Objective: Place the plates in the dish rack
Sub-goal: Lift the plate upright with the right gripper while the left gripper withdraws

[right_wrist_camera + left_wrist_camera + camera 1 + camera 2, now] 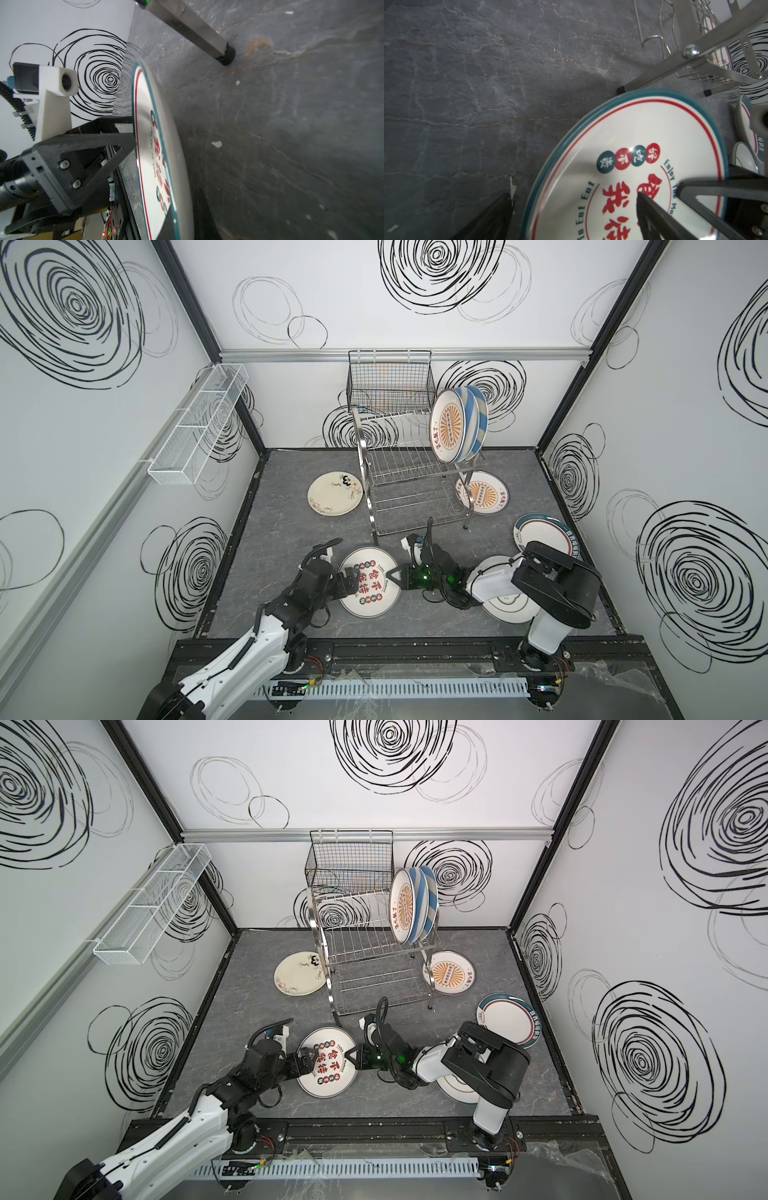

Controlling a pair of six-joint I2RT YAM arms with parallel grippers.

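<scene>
- The plate with big red letters (370,585) is near the front edge of the table (291,531), about in the middle.
- The right gripper (394,572) has its jaws closed on this plate's right rim and pinches it.
- The left gripper (351,576) is at the plate's left rim. Its jaws are wide apart. One finger (652,216) is over the plate's face and the other is out past the rim, so it does not pinch.
- The dish rack (399,466) stands just behind, in the middle of the table. Its front foot (620,89) is just beside the plate's rim.
- Three plates stand up at the right end of the rack's top shelf. An orange sun plate (449,429) is in front, with two blue striped plates (471,404) behind it.
- A cream flower plate (336,498) lies flat left of the rack.
- A second sun plate (486,494) lies flat by the rack's right side. The rack hides part of it.
- A green-rim plate (540,531) is near the right edge. A white plate (513,610) is near the front edge, right of the middle. The right arm covers part of both.
- A black wire basket (388,381) hangs on the back wall, and a white mesh tray (195,427) hangs on the left wall.
</scene>
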